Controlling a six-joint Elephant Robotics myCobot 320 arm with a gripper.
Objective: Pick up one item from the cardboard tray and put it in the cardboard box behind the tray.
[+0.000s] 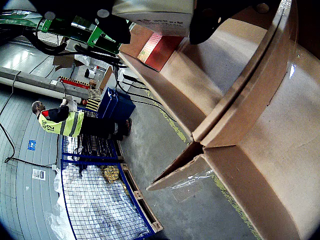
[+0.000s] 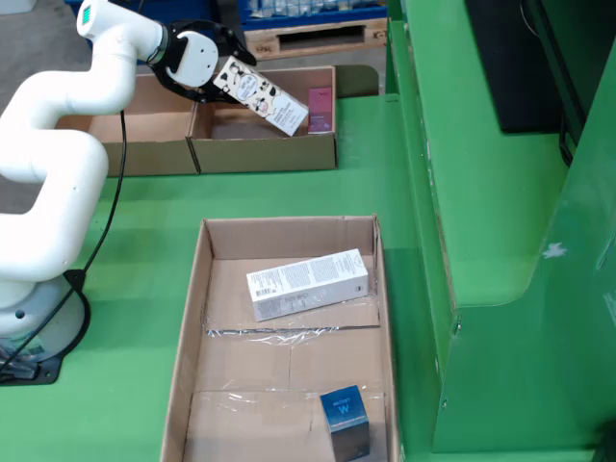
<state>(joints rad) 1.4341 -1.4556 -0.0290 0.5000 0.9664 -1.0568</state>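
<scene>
In the view from above, my gripper point(image 2: 223, 79) is shut on a long white patterned carton point(image 2: 265, 96). It holds the carton tilted over the right compartment of the cardboard box point(image 2: 265, 154) behind the tray. The cardboard tray point(image 2: 192, 318) in front holds a white carton point(image 2: 308, 284) and a small blue box point(image 2: 345, 419). In the view that rides on the gripper, the held carton point(image 1: 155, 17) fills the top edge between dark fingers point(image 1: 117, 25). The cardboard box wall point(image 1: 225, 100) lies close below it.
A pink-red packet point(image 2: 320, 108) point(image 1: 160, 50) lies in the back box's right corner. A second open box point(image 2: 135, 135) adjoins on the left. A green metal frame point(image 2: 462, 192) rises at the right. The gripper view shows a person in a yellow vest point(image 1: 60, 122) and blue mesh fencing point(image 1: 95, 200).
</scene>
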